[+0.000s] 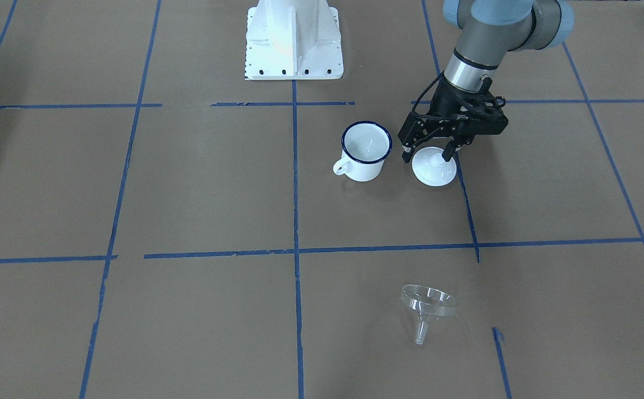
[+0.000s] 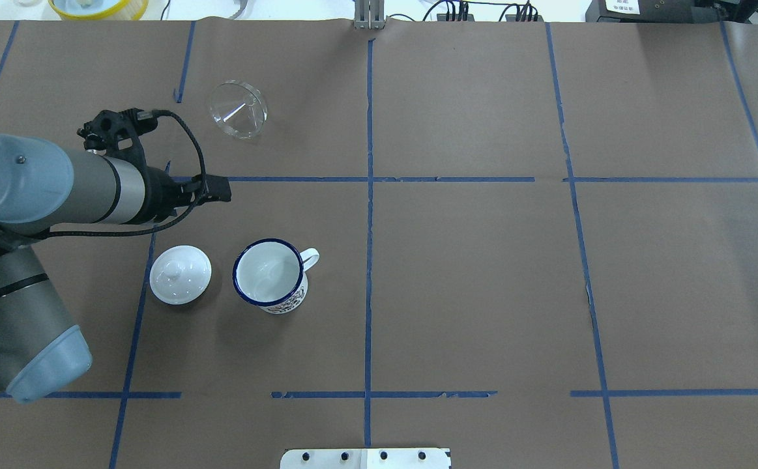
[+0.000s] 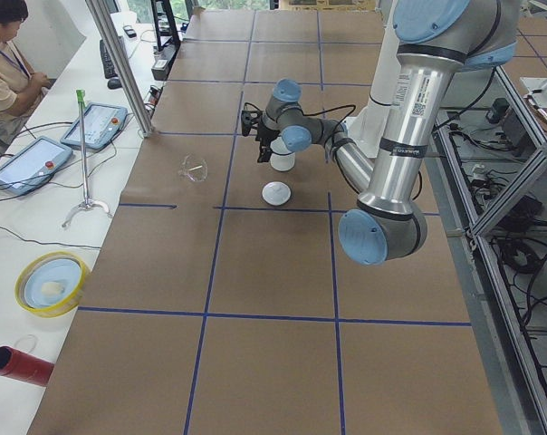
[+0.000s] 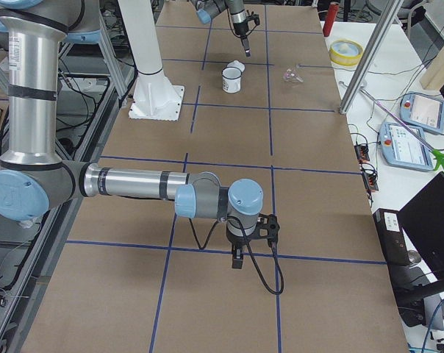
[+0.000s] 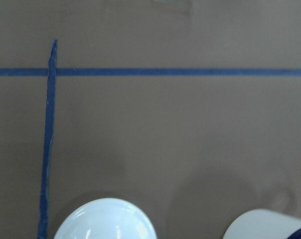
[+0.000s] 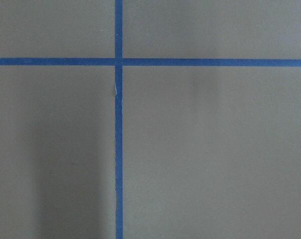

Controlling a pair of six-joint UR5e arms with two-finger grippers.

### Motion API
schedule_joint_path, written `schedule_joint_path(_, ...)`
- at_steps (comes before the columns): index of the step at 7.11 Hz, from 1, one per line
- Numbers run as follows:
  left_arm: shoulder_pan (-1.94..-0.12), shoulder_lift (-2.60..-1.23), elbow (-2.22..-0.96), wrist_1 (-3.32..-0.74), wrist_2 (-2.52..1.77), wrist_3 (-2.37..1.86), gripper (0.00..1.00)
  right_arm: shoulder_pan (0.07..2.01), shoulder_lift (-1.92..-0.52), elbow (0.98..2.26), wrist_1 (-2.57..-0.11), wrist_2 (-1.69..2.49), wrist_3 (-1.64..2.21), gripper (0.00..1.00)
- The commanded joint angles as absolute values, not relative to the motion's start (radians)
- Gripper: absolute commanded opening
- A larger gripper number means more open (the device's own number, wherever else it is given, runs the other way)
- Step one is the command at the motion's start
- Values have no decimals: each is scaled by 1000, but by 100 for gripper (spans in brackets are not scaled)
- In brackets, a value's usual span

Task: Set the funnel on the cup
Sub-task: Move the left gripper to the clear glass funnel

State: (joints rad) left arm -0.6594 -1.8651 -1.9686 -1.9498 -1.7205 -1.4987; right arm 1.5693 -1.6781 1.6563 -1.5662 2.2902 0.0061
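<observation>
L gripper (image 1: 428, 155) hung spread & empty above the lid (image 1: 435, 173); funnel (image 1: 428, 303) lay tilted, well apart from cup (image 1: 366, 151), so best approach was prob. a light pinch across its rim.

Opposed views, common cup (image 1: 365, 151); wrists far apart.

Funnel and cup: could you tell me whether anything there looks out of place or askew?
The funnel lies tipped on its side, spout pointing away from the robot, well apart from the upright cup. Nothing looks spilled or damaged.
</observation>
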Motion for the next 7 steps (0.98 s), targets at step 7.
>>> schedule_joint_path(7,-658,-2069,-1326,-2710,-1332,-2246,100,1569,-1678,1657,-1566,2290,6,100)
